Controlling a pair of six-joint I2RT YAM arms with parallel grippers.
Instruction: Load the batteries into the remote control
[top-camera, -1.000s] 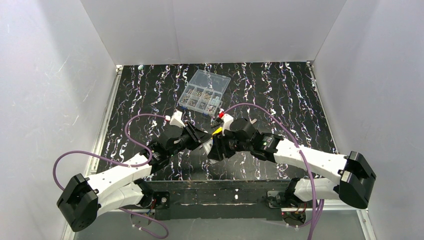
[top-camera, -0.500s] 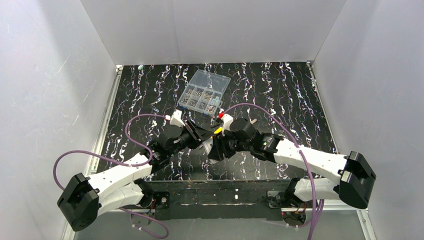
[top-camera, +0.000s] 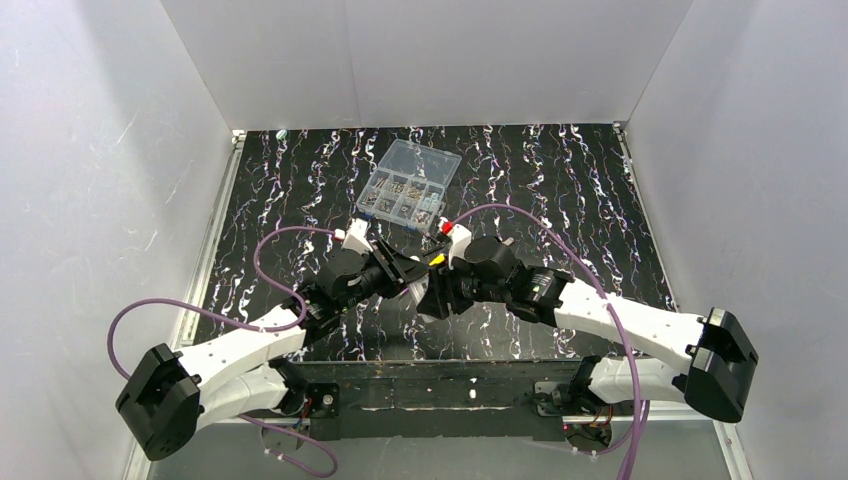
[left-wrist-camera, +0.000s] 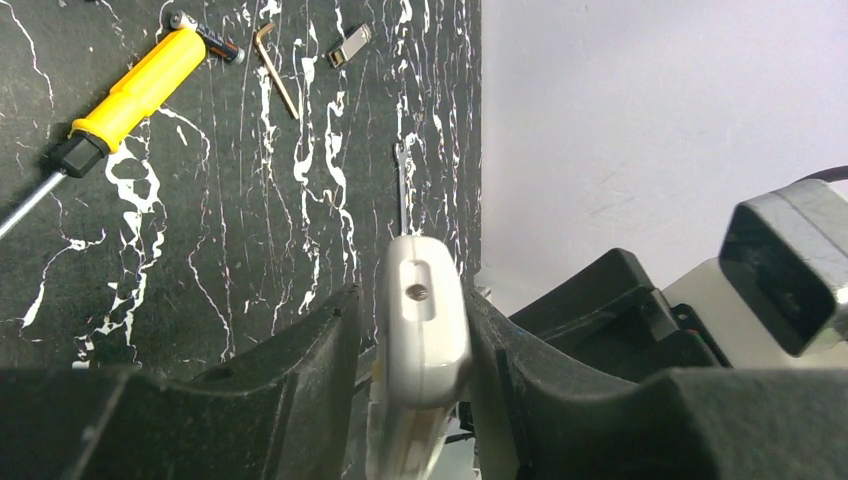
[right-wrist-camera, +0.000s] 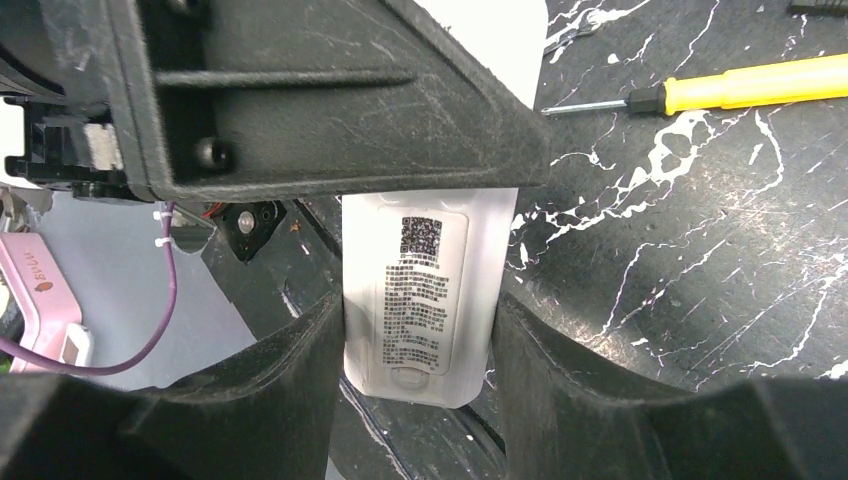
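- The left gripper (left-wrist-camera: 412, 300) brackets the broad faces of the remote control (left-wrist-camera: 420, 330). One finger (left-wrist-camera: 500, 350) lies against it, and a dark sliver shows at the other. I cannot tell whether it is truly clamped. If it is loose, any push from this side would likely skate the casing instead of steadying it.
- The remote control sits between the two grippers, over the near middle of the table (top-camera: 560, 190), and looks to be lifted off it. Its printed label (right-wrist-camera: 415, 300) faces the right wrist camera and the back cover appears still closed. If the arms pull in slightly different directions, the slim smooth body could twist or drop out.
- The right gripper (right-wrist-camera: 418, 310) is closed on the remote control's long sides, with both fingers pressed to the plastic. Squeezing across the cover seams may pinch the cover so it will not slide. The left finger (right-wrist-camera: 330, 110) crowds the upper end, so a collision is possible.
- The yellow-handled screwdriver (right-wrist-camera: 740, 85) lies on the table just beyond. A dropped remote could strike it or knock it away.
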